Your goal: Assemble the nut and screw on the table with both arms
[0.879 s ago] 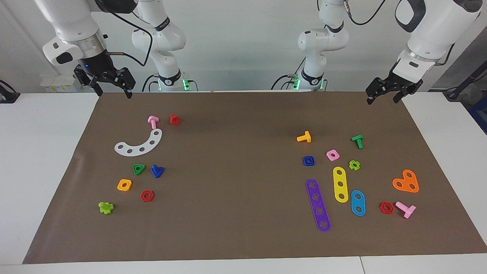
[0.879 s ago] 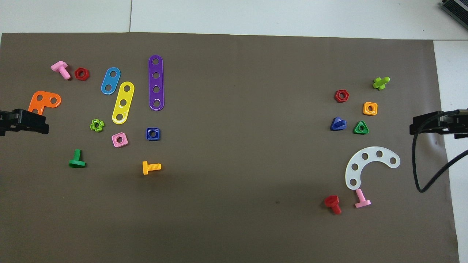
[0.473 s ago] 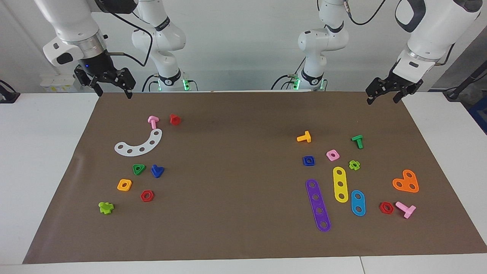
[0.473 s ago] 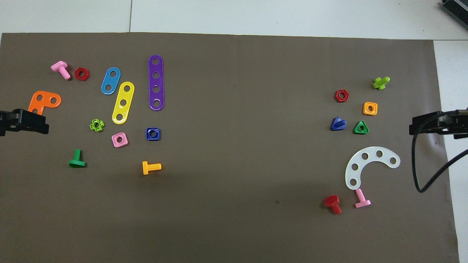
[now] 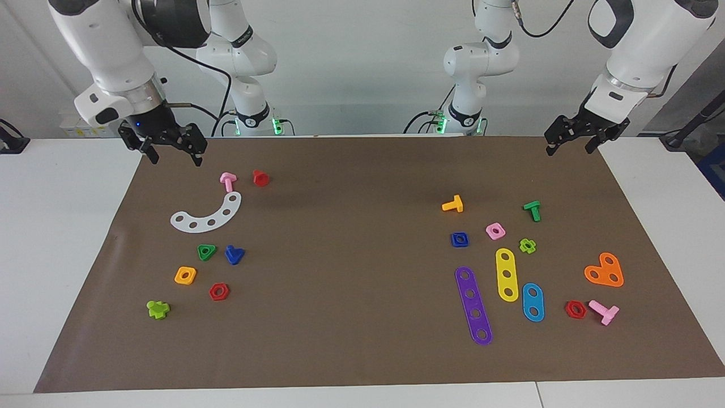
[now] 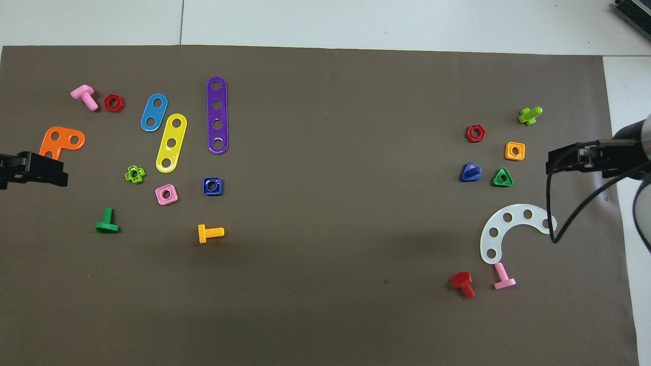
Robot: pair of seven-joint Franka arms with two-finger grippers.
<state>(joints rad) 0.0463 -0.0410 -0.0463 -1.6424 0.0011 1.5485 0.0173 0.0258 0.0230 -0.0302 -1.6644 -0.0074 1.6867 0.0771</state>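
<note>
The dark blue square nut [image 5: 459, 239] lies flat on the brown sheet [image 5: 351, 255] toward the left arm's end of the table, also in the overhead view [image 6: 212, 186]. The dark blue triangular-headed screw [image 5: 234, 254] lies toward the right arm's end, beside a green triangular nut [image 5: 207, 251], also overhead [image 6: 470, 172]. My right gripper [image 5: 174, 157] is open and empty in the air over the sheet's edge, also overhead [image 6: 555, 165]. My left gripper [image 5: 568, 148] is open and empty, waiting over the sheet's edge, also overhead [image 6: 60, 173].
Near the screw lie a white curved strip [image 5: 207, 215], pink bolt [image 5: 227, 181], red bolt [image 5: 260, 178], orange-yellow nut [image 5: 185, 275] and red nut [image 5: 218, 292]. Near the nut lie a pink nut [image 5: 495, 230], orange bolt [image 5: 453, 204] and purple strip [image 5: 473, 305].
My right gripper has come down and moved in over the sheet's edge, toward the parts at its end. The left arm and all parts have not moved.
</note>
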